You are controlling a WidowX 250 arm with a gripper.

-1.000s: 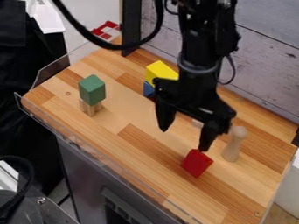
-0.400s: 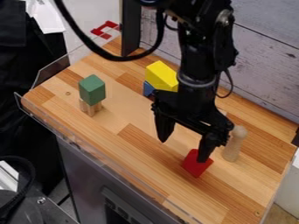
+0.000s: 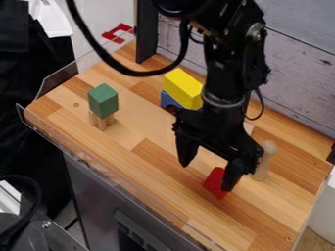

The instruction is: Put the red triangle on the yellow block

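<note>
In the camera view are seen: one claw (image 3: 205, 176), spread open, one finger overlapping a red piece (image 3: 214, 182) laid on the counter (image 3: 147, 171); one yellow block (image 3: 184, 88), set above a blue piece (image 3: 169, 100); one green block (image 3: 103, 101), stacked on wood; one pale peg (image 3: 263, 166), partly hidden.

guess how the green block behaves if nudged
The green block looks stiff, with crisp flat faces. Perched on a pale wooden support, it may topple off if nudged; its flat sides would probably keep it from rolling.
</note>
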